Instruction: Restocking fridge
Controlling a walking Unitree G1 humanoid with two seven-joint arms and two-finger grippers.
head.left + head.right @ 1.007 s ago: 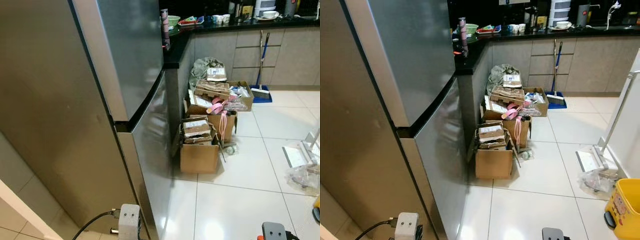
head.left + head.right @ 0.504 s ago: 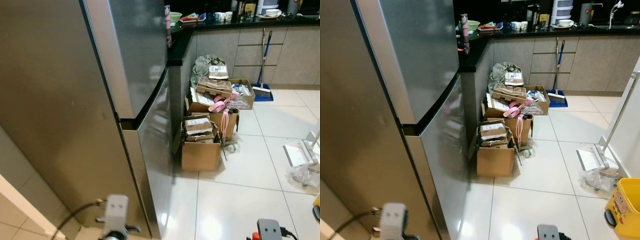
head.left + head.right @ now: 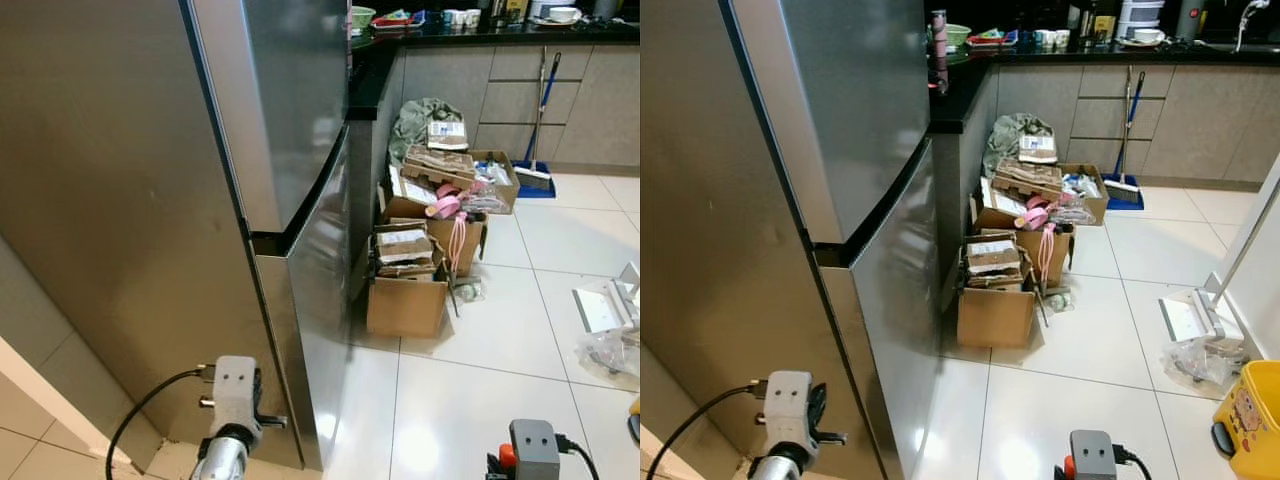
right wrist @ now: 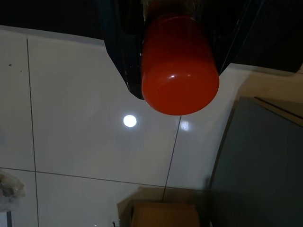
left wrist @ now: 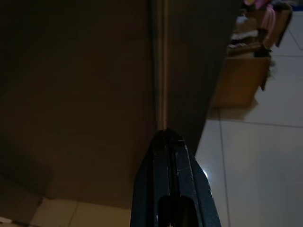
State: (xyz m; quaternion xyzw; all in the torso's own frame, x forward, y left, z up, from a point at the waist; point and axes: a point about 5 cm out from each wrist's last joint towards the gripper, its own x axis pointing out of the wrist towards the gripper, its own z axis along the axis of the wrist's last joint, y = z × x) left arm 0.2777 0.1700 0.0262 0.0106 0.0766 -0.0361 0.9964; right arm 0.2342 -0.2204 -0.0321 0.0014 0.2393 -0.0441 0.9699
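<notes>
The tall steel fridge (image 3: 150, 200) stands on the left with both doors closed, and a dark seam (image 3: 300, 215) runs between the upper and lower door. My left gripper (image 5: 165, 135) is shut with nothing in it and points at the fridge's front corner edge (image 5: 162, 71), close to it. Its wrist (image 3: 235, 385) hangs low beside the lower door. My right gripper (image 4: 179, 94) is shut on an orange-red bottle (image 4: 180, 66), whose rounded end faces the white tiled floor (image 4: 71, 104). The right wrist (image 3: 533, 450) sits at the lower right.
Open cardboard boxes (image 3: 405, 300) full of clutter stand against the fridge's right side and the counter (image 3: 375, 70). A broom (image 3: 537, 165) leans on the cabinets. A yellow bucket (image 3: 1248, 420) and a plastic bag (image 3: 1200, 362) lie at the right. White tiles stretch ahead.
The head view has shifted, so the whole scene sits further right and higher. The left wrist has risen a little beside the lower door. The right gripper keeps its hold.
</notes>
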